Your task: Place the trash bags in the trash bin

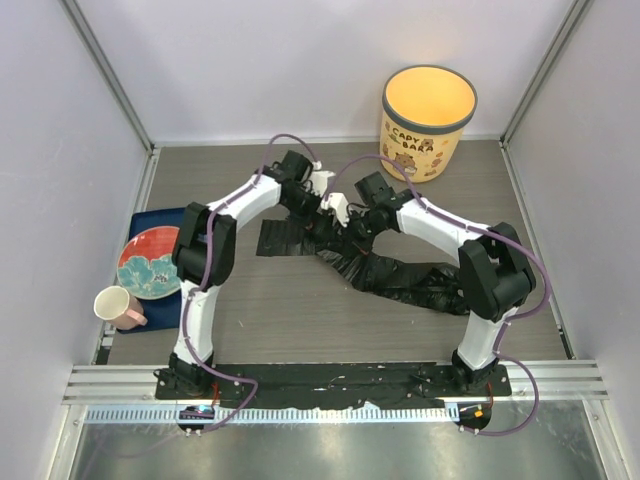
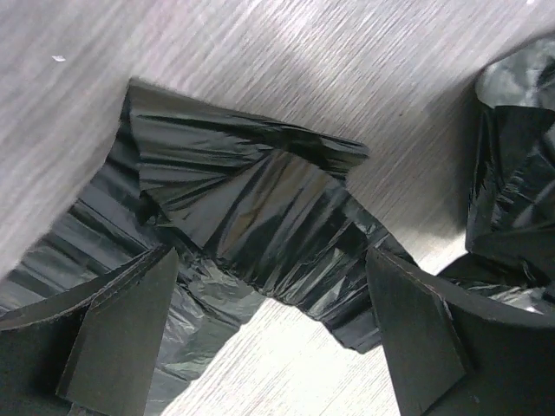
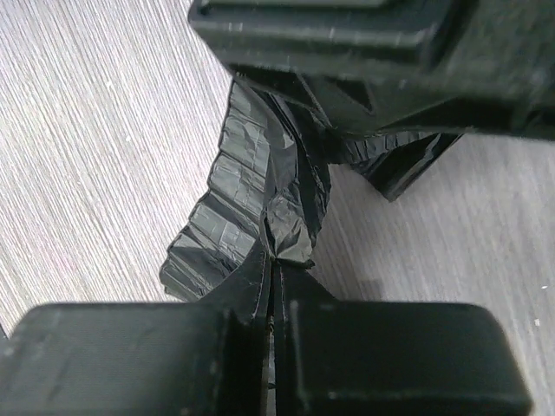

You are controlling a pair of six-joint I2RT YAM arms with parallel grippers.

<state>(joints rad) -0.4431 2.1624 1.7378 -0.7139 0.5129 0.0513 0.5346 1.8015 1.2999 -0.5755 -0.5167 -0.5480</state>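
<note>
One pinch: right gripper (image 3: 273,260) nips bag (image 1: 400,278), left gripper (image 2: 273,269) spread above; film may slip before far bin (image 1: 428,120)

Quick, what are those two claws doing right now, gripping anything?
Left gripper: open, hovering over the black trash bag, holding nothing.
Right gripper: shut, pinching a fold of the bag.

The left arm (image 1: 230,205) and right arm (image 1: 440,225) crowd mid-table over the trash bags (image 1: 400,280); bare table (image 1: 480,195) lies open toward the trash bin (image 1: 428,120), far right corner.
</note>
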